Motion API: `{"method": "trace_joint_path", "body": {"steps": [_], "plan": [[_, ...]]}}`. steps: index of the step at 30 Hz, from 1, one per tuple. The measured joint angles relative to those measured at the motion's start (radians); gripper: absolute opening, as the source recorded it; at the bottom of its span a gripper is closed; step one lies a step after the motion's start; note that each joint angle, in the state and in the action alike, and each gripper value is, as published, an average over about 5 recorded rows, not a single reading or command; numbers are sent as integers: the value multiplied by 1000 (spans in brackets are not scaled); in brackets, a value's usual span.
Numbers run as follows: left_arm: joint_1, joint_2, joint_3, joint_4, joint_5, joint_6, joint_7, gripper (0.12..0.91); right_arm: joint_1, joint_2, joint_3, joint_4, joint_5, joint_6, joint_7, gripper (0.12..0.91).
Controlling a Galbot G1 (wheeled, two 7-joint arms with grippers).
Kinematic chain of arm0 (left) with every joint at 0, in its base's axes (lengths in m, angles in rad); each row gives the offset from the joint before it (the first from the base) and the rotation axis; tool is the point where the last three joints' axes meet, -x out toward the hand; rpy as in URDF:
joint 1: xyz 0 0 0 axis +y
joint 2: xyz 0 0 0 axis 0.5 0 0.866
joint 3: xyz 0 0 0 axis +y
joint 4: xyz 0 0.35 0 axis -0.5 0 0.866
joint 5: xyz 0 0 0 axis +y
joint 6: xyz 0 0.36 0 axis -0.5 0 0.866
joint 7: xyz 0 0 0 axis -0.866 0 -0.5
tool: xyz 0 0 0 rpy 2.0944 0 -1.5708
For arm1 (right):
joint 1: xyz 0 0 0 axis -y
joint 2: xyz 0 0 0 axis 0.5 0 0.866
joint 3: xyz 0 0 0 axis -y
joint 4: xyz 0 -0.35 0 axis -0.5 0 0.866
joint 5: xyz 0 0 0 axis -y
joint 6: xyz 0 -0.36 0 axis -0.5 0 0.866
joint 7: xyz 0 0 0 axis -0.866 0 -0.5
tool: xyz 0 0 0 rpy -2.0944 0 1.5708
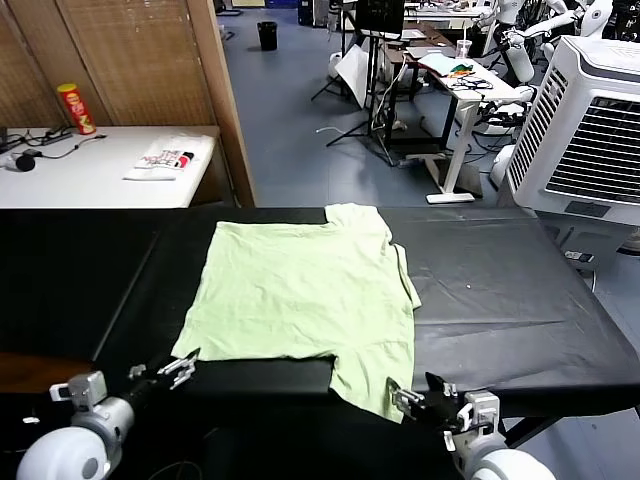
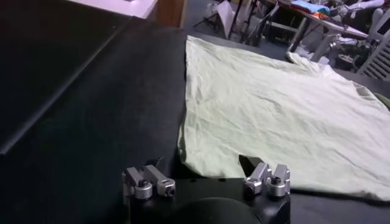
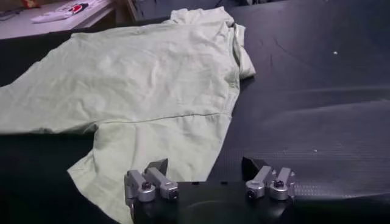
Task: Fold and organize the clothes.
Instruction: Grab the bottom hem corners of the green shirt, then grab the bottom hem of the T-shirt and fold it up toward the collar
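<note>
Shirt position: flat and face-down on the black table, at the centre of the head view, spread from 12 o'clock at the far edge to 6 o'clock at the near edge. One sleeve extends toward 5 o'clock and reaches the near table edge; the opposite sleeve lies at 12 o'clock. The cloth is pale lime-green and lightly wrinkled.

Left gripper: located at 7 o'clock, just beside the near left corner of the shirt. Jaws stand wide apart and hold nothing.

Right gripper: located at 5 o'clock, just beside the tip of the near sleeve. Jaws stand apart and hold nothing; the right wrist view shows the left fingertip over the cloth and the right one clear of it.

White packet: on the side table at 10 o'clock, near a red can.
</note>
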Motion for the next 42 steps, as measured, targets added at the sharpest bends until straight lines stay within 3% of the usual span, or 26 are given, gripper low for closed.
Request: {"method": "trace_joint_path", "body": {"steps": [2,8,11,19,22,34,42], "plan": [[0,-1,0,1,2,0,0,798,-2,2,0,-2,-1,0,2,545],[-1,-4,0,12,6,-1,0,791,-12,11,-5,-16,-5,1,7,223],[-4,-6,2,22,7,-4,-1,710,-20,15,-9,-14,-11,1,4,135],[-4,-13,9,31,7,-25,-4,266,-55,10,-1,27,-27,0,-1,122],[7,-19,10,18,8,-34,-7,147,-76,1,12,54,-27,-2,1,122],[125,-64,3,-113,25,-35,-34,125,-140,-19,85,134,-11,-6,-6,122],[160,-104,-1,-173,35,-78,-34,125,-90,-37,123,119,62,134,-24,122]]}}
